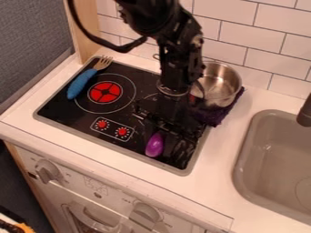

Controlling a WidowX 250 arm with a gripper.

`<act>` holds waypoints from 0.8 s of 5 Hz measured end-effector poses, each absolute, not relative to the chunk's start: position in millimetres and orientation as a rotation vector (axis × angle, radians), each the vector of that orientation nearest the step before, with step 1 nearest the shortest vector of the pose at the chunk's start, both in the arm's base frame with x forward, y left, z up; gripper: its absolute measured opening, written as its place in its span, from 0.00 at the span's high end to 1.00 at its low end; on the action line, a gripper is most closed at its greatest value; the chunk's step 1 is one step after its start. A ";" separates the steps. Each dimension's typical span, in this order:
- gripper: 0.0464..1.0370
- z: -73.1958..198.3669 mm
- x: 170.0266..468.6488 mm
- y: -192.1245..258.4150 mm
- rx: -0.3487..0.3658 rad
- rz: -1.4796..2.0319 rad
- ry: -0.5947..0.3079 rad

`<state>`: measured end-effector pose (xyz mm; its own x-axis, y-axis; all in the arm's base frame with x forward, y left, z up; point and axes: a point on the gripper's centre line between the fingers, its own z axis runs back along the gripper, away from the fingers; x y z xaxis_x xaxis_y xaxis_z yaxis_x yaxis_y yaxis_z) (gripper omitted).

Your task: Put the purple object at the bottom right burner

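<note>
Oven knob [146, 215] at bottom, claw [172, 131] mid-frame, can't tell if open or holding, guessing it's placing the purple toy [155, 145], so lower gently next.

At the top edge, the frame cuts off the black arm [148, 20]. Near the centre, the gripper [167, 117] hides the upper tip of the purple object [155, 145] and, with the arm, most of a burner [147, 96], plus part of the pot [220, 84] and cloth [213, 117]. The right edge crops the sink [242, 150] and tap [305, 113]; the bottom edge, the oven [112, 219]; the lower left corner, something orange, too little shown to tell
</note>
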<state>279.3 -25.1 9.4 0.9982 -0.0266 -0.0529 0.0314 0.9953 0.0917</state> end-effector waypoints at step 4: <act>0.03 46.8 278.1 -29.0 0.057 0.019 -0.047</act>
